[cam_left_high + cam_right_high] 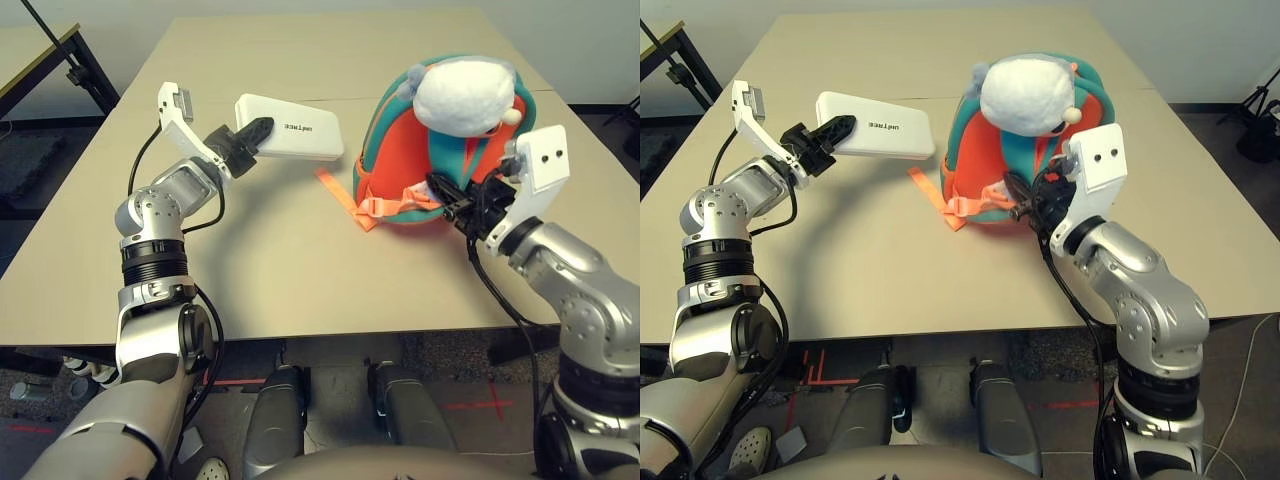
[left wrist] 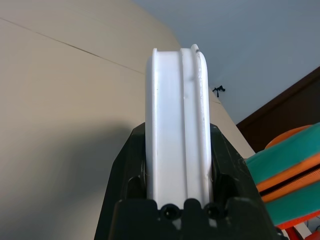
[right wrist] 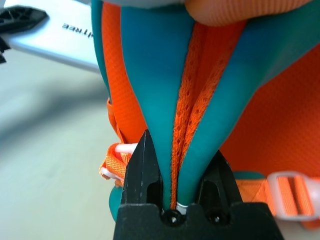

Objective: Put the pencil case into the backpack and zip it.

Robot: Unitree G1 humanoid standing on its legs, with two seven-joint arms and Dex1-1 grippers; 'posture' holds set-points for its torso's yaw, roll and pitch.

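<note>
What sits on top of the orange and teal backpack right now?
A grey-white plush toy rests on the small orange backpack with teal edges. It covers the backpack's top; whether the zipper there is open cannot be seen.

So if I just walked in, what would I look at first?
Probably the bright orange and teal backpack on the right of the table, with a fluffy grey-white plush toy on top. The robot's right hand pinches a teal and orange fold of it. Next you'd spot the white pencil case, lifted above the table in the left hand, just left of the backpack.
</note>
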